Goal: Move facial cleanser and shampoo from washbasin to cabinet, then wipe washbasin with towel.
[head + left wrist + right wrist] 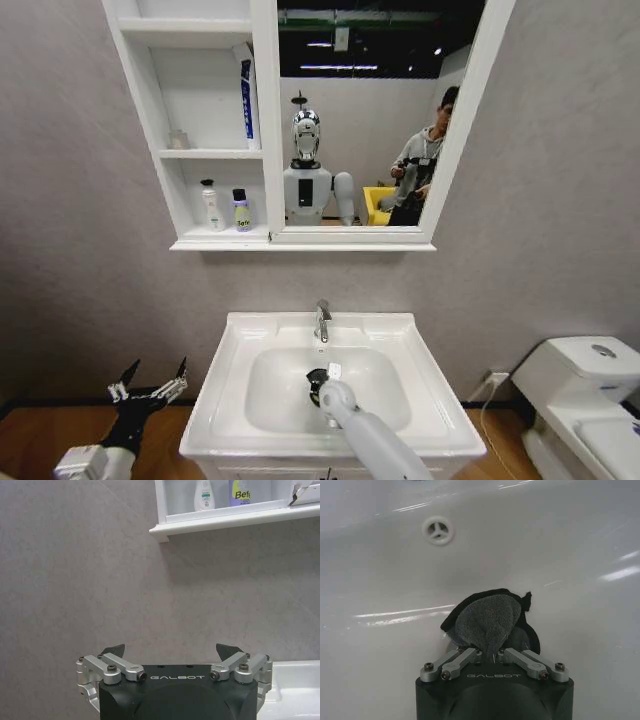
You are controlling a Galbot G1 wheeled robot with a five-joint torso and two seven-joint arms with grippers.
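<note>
Your towel [487, 622] is pinched between the closed jaws of the right gripper [492, 655], its dark folds bunched forward of the fingertips and pressed down against the sloping white wall of the bowl, so the cloth sits between the jaws and the ceramic rather than loose beside them. You can judge that the wiping part of the job is under way, and probably nearly finished. In the head view the right gripper [320, 385] is low in the middle of the washbasin [230, 400], just near of the tap [322, 320]. The rim and deck of the washbasin carry no bottles. Up on the far wall, the cabinet [265, 120] holds a white bottle [211, 205] and a purple bottle [241, 211] side by side in its lowest niche, so the moving of the cleanser and shampoo looks finished. Your left gripper [150, 385] hangs idle to the left of the washbasin, jaws spread apart and holding nothing.
</note>
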